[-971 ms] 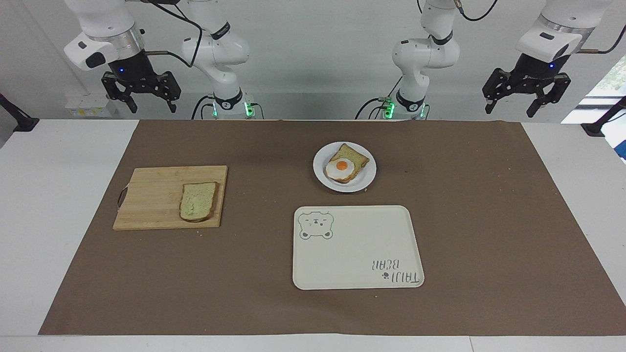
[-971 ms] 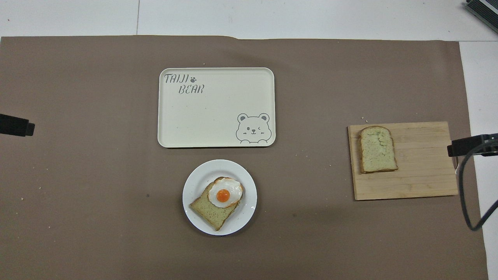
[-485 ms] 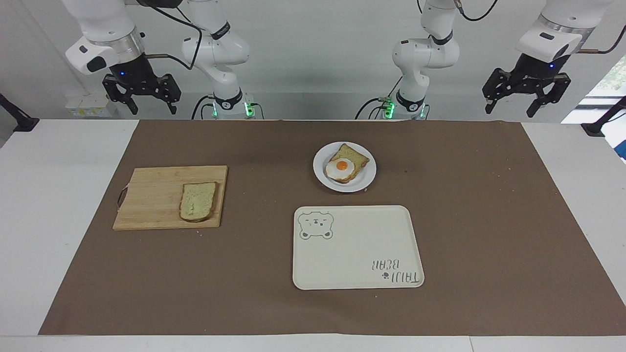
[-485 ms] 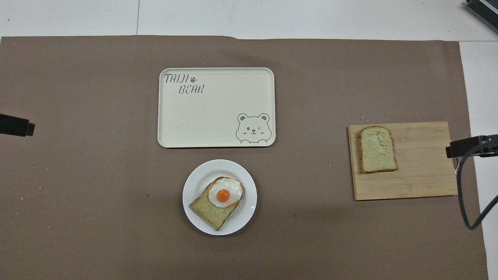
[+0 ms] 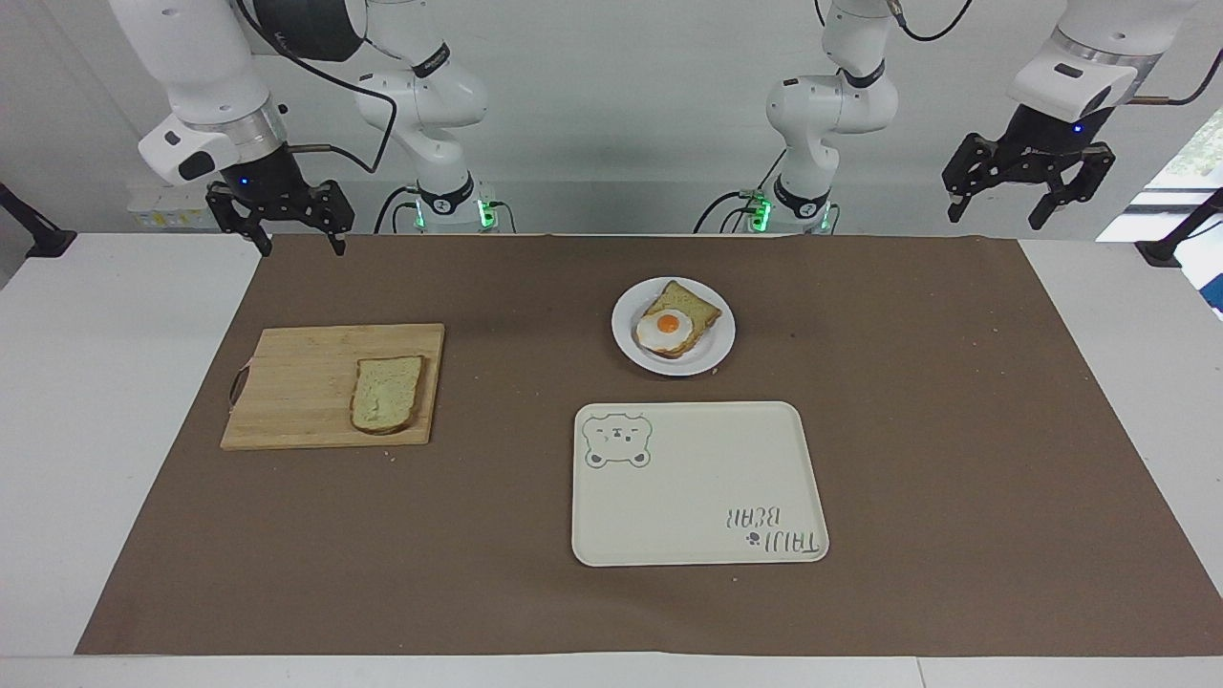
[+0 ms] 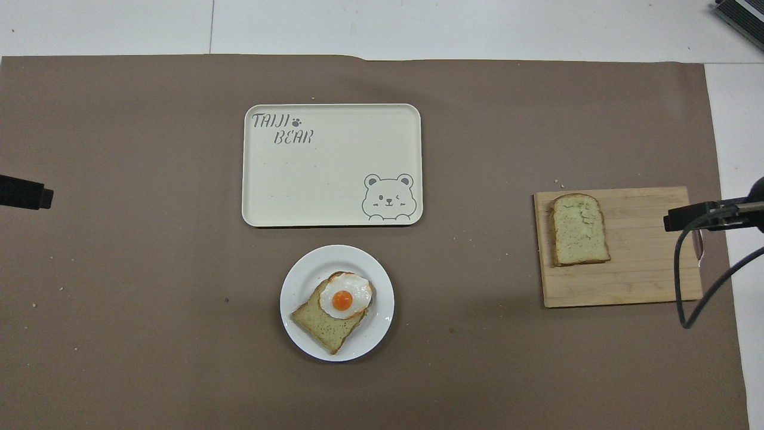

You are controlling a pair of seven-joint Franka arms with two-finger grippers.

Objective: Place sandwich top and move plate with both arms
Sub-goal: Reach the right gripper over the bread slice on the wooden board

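Observation:
The sandwich top (image 5: 387, 394) is a pale, bare bread slice lying flat on a wooden cutting board (image 5: 296, 382) toward the right arm's end; it also shows in the overhead view (image 6: 579, 230). The white plate (image 5: 715, 352) sits mid-table and bears a browner slice with a fried egg (image 5: 669, 325); the plate's rim shows in the overhead view (image 6: 298, 280). My right gripper (image 5: 299, 245) is open and empty, in the air over the mat's edge by the board. My left gripper (image 5: 996, 218) is open and empty, raised over the left arm's end, waiting.
A cream bear-printed tray (image 5: 697, 497) lies just farther from the robots than the plate. A brown mat (image 5: 955, 430) covers the table. The board (image 6: 644, 269) has a handle at its outer end. A black cable (image 6: 680, 286) hangs from the right wrist.
My right gripper has come down and shifted a little toward the cutting board. The left arm, the bread, the plate and the tray have not moved.

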